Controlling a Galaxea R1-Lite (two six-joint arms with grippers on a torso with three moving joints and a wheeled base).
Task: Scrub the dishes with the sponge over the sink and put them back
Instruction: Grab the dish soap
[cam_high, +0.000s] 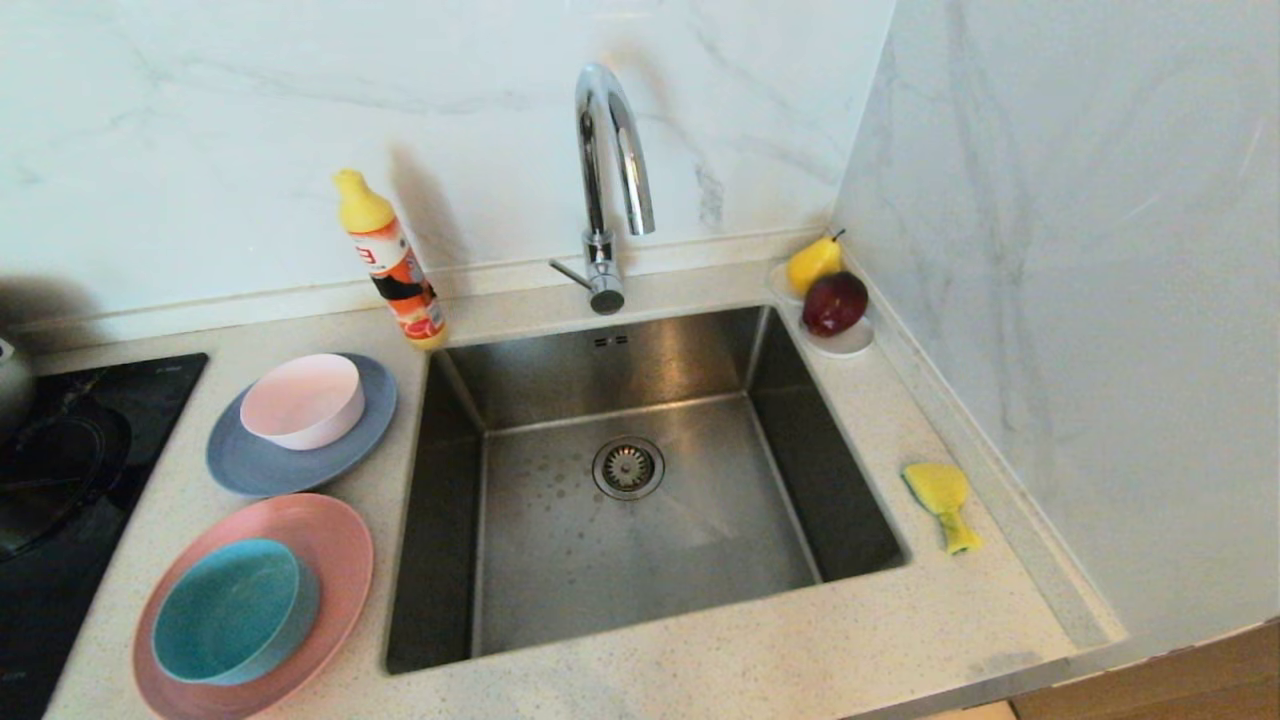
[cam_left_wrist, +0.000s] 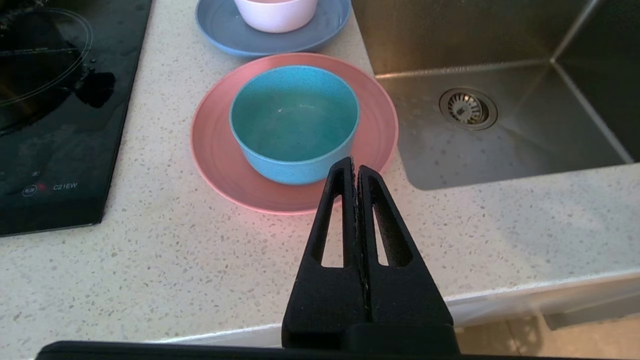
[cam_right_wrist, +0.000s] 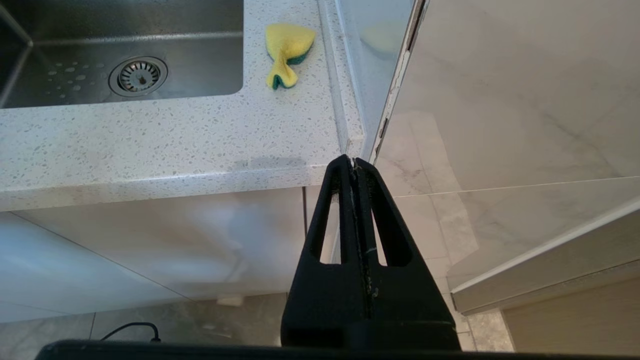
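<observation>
Left of the steel sink (cam_high: 460, 560) a teal bowl (cam_high: 232, 610) stands on a pink plate (cam_high: 335, 545). Behind them a pale pink bowl (cam_high: 303, 400) rests on a grey-blue plate (cam_high: 250, 470). The yellow sponge (cam_high: 942, 500) with a green face lies on the counter right of the sink. Neither arm shows in the head view. My left gripper (cam_left_wrist: 354, 167) is shut and empty, held back over the counter's front edge near the pink plate (cam_left_wrist: 220, 155) and teal bowl (cam_left_wrist: 295, 125). My right gripper (cam_right_wrist: 352, 161) is shut and empty, off the counter's front right corner, well short of the sponge (cam_right_wrist: 287, 50).
A chrome gooseneck tap (cam_high: 608, 180) rises behind the sink. An orange detergent bottle (cam_high: 392, 262) stands at the back left. A white saucer (cam_high: 845, 345) with a pear and a red apple sits in the back right corner. A black hob (cam_high: 60, 480) lies far left. A marble wall (cam_high: 1080, 300) closes the right side.
</observation>
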